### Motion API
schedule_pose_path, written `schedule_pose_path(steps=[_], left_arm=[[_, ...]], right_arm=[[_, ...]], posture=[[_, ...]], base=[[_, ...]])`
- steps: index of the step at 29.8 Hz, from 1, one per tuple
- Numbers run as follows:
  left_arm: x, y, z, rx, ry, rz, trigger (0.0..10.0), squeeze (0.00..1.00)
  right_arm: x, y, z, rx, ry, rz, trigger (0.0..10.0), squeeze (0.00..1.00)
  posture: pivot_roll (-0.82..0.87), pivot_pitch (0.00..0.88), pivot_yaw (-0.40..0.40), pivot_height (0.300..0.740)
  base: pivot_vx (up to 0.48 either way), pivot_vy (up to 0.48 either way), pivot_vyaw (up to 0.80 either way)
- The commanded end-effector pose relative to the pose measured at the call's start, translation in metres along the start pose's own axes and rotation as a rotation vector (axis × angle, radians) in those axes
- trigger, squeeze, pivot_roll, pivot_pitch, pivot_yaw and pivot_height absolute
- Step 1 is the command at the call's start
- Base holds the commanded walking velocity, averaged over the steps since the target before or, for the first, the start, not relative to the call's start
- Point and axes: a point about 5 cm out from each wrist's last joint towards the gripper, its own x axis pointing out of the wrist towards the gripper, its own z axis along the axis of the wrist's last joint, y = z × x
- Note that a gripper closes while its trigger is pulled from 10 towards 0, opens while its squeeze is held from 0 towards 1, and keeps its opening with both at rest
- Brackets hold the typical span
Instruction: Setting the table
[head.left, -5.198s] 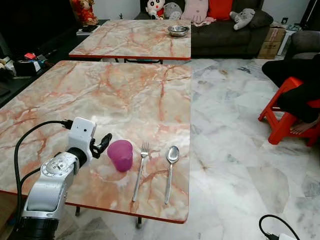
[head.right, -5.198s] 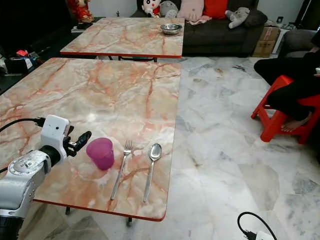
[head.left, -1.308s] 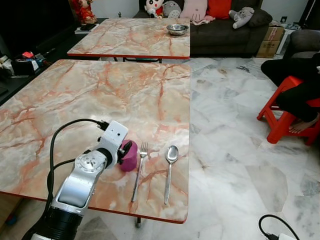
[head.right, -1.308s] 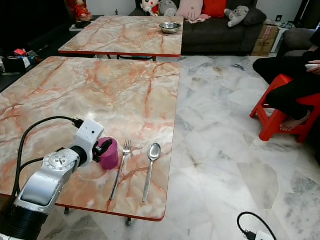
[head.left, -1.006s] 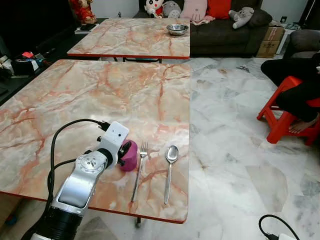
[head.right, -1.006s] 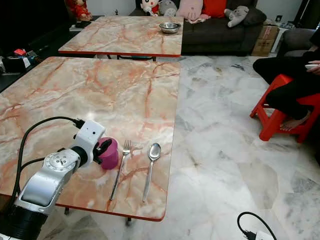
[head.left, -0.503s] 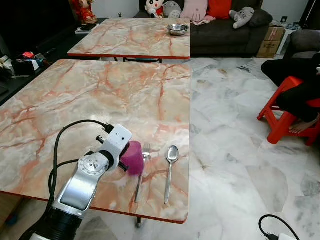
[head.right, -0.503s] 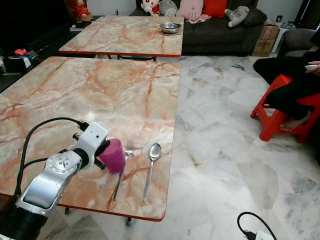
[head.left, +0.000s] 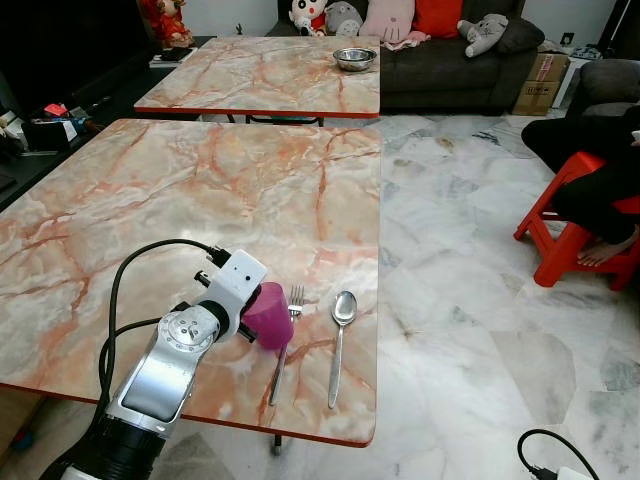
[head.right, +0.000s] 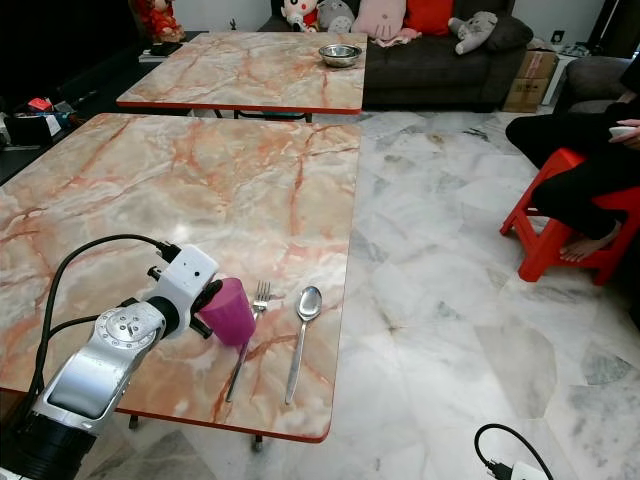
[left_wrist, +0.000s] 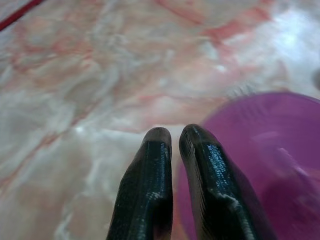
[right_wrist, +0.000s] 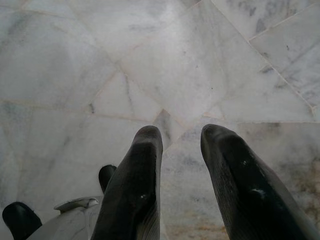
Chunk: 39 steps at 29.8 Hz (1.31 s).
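The near table (head.left: 200, 200), a marble-patterned top with a red edge, carries no readable writing, and neither does anything on it. Most of its top beyond and to the left of the left gripper (head.left: 243, 318) lies open, while its front edge runs close below the gripper and its right edge lies past the cutlery. A second table (head.left: 270, 75) stands well beyond, with a metal bowl (head.left: 355, 59) near its far right corner, and a sofa (head.left: 450, 60) with soft toys behind it. The pale tiled floor (head.left: 470, 280) stretches open to the right, where a person (head.left: 590, 150) sits on a red stool (head.left: 570, 230). The left gripper is pinched on the rim of the purple cup (head.left: 268, 315), one finger inside and one outside, the gap narrow; the cup is tilted and appears raised off the table, over the fork's handle. The fork (head.left: 284, 340) lies just right of the gripper, the spoon (head.left: 339, 340) beside it further right, both pointing away. The right gripper (right_wrist: 182, 185) hangs over the floor, fingers parted around nothing.
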Motion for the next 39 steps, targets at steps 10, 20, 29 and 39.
schedule_pose_path(steps=[10,20,29,39], left_arm=[[-0.001,0.019,0.011,-0.016,-0.063,0.107,10.0,0.0],[-0.001,0.025,0.009,-0.145,-0.085,0.137,10.0,0.0],[-0.021,0.053,-0.017,-0.403,-0.146,0.163,10.0,1.0],[-0.04,0.065,-0.036,-0.52,-0.265,0.238,10.0,1.0]], right_arm=[[0.0,0.0,-0.002,0.01,0.012,-0.005,10.0,0.0],[0.0,0.0,-0.002,0.008,0.012,-0.005,10.0,0.0],[0.0,0.0,-0.002,0.01,0.012,-0.004,10.0,0.0],[0.0,-0.001,-0.002,0.006,0.012,-0.006,10.0,0.0]], posture=[[0.03,0.055,0.027,0.74],[0.03,0.052,0.025,0.74],[0.03,0.053,0.026,0.74],[0.03,0.044,0.02,0.74]], base=[[0.0,0.0,0.0],[0.0,0.0,0.0],[0.0,0.0,0.0],[0.0,0.0,0.0]])
